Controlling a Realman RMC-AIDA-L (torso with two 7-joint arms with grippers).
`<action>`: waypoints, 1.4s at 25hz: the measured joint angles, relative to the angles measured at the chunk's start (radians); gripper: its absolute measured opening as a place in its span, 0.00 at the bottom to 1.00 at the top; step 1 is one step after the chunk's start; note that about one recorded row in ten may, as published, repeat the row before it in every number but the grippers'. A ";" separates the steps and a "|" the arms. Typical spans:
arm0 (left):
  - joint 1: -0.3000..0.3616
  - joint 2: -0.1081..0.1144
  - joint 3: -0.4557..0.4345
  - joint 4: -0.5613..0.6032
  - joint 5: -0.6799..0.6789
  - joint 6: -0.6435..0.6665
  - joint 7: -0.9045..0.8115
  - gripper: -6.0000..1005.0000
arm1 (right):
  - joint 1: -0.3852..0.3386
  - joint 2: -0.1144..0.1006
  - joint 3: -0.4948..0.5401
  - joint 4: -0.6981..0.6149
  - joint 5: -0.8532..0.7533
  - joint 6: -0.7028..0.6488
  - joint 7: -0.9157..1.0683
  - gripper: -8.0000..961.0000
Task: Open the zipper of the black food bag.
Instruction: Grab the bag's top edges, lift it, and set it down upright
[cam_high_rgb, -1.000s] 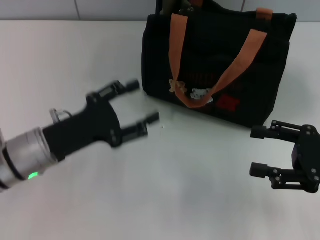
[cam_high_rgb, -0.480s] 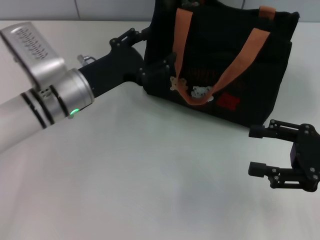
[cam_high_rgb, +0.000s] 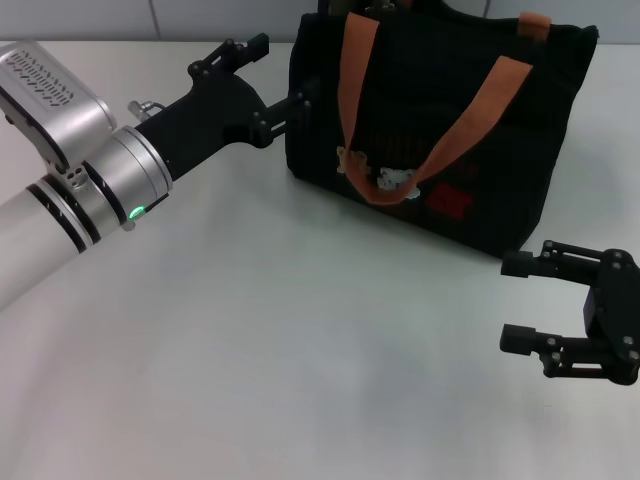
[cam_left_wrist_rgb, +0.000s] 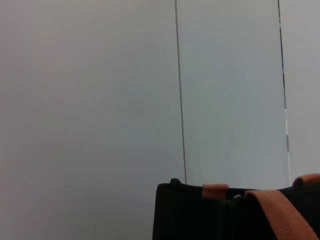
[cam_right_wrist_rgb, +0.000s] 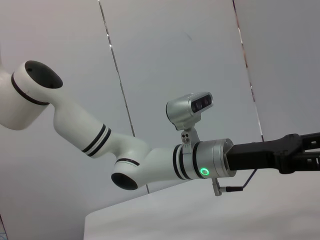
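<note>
The black food bag (cam_high_rgb: 440, 130) stands upright at the back of the white table (cam_high_rgb: 300, 340), with two orange strap handles (cam_high_rgb: 352, 90) and small bear patches on its front. Its zipper along the top cannot be made out. My left gripper (cam_high_rgb: 280, 72) is open at the bag's left end, its lower fingertip (cam_high_rgb: 298, 101) right against the side panel. Only the bag's top edge (cam_left_wrist_rgb: 200, 210) and an orange strap (cam_left_wrist_rgb: 280, 215) show in the left wrist view. My right gripper (cam_high_rgb: 512, 302) hangs open near the table's right front, apart from the bag.
A pale panelled wall (cam_left_wrist_rgb: 100, 100) rises behind the table. The left arm (cam_right_wrist_rgb: 150, 160), white with a silver cuff and a green light, stretches across the right wrist view. Bare table lies in front of the bag.
The left gripper has swung from mid-table back to the bag's left end, staying open. The right gripper has not moved.
</note>
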 joint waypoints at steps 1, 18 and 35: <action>0.003 0.000 -0.002 0.000 0.000 0.000 0.004 0.79 | 0.000 0.000 -0.001 0.000 0.000 0.000 0.001 0.83; -0.085 -0.005 -0.018 -0.089 0.003 -0.164 0.139 0.78 | 0.007 0.001 -0.004 0.002 -0.007 0.000 0.021 0.82; -0.078 -0.005 -0.087 -0.151 0.012 -0.180 0.257 0.22 | 0.016 0.001 -0.004 0.002 -0.013 0.001 0.028 0.83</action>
